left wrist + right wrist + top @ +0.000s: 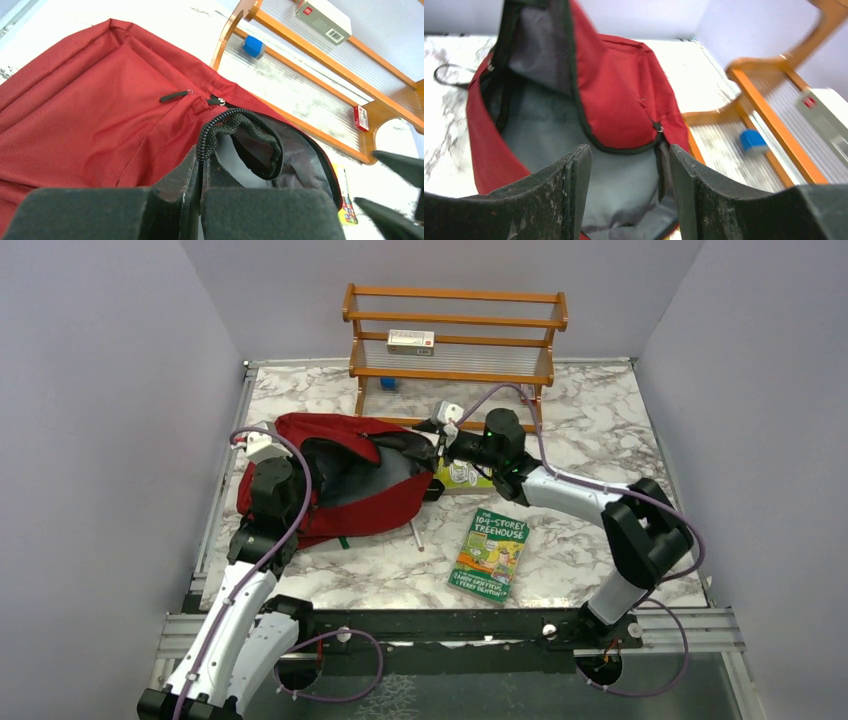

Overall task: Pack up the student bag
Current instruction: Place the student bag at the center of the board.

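Left arm stretched forward, left gripper (200,164) clamped shut on student bag's (330,428) black zipper edge (235,120). Right gripper (629,160) at the mouth, fingers spread, gripping nothing. Bag lay left-centre on marble table (600,420), dark red, mouth open, grey lining showing.

The dark red soft fabric backpack (320,430) gapes on a grey lining (549,130), edged by a black zipper band (235,122). The desk (600,430) is white marble with grey veining. At the back, an orange-brown wooden rack (455,320) carries a small blue block (254,46) and a white box with a red label (411,341). The flat paperback book (490,552) is green with yellow lettering.
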Controlling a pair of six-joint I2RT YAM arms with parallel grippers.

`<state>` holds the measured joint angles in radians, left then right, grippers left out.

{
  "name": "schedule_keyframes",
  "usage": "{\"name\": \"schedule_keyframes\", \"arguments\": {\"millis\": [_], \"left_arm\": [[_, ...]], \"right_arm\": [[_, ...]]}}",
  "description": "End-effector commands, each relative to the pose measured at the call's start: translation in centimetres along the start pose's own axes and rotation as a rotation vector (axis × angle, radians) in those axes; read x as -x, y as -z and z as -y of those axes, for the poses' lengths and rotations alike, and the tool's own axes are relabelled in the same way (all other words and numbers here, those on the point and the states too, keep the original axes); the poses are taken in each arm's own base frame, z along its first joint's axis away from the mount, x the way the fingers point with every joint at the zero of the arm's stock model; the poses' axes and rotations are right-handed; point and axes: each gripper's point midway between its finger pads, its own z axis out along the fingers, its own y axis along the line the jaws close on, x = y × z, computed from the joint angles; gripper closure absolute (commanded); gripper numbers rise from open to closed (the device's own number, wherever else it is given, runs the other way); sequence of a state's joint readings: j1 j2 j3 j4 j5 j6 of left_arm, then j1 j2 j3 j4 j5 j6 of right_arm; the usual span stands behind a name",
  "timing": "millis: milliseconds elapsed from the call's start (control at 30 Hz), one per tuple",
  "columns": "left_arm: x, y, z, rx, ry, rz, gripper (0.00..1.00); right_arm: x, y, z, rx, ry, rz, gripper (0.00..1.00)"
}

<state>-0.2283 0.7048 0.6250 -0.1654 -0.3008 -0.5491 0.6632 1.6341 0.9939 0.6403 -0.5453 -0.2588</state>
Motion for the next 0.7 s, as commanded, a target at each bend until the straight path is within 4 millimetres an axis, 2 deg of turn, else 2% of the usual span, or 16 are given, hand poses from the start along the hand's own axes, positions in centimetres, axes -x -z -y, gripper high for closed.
{"name": "schedule_keyframes", "arguments": {"millis": [0,167,333,533,667], "left_arm": [[3.5,0.5,2.0,-0.065,0.003,0.085,1.00],[3.7,0.6,2.2,-0.075,0.003,0.085,1.00],[3.9,0.8,2.3,-0.076,-0.002,0.091,1.00],[4.4,1.0,2.4,-0.078,-0.003,0.101,1.00],[4.7,1.3,2.3,-0.072,-0.012,0.107,1.00]], "right_arm": [[1.6,-2.8,-3.5,0.236,0.186,0.146,0.36],[0.2,-6.4,-4.9,0.296,0.213,0.125,0.34],[-1.3,-9.1,-5.8,0.331,0.184,0.095,0.33],[-3.8,-10.7,-6.6,0.339,0.149,0.034,0.34],[-5.2,-11.1,-5.4,0.257,0.146,-0.010,0.39]]}}
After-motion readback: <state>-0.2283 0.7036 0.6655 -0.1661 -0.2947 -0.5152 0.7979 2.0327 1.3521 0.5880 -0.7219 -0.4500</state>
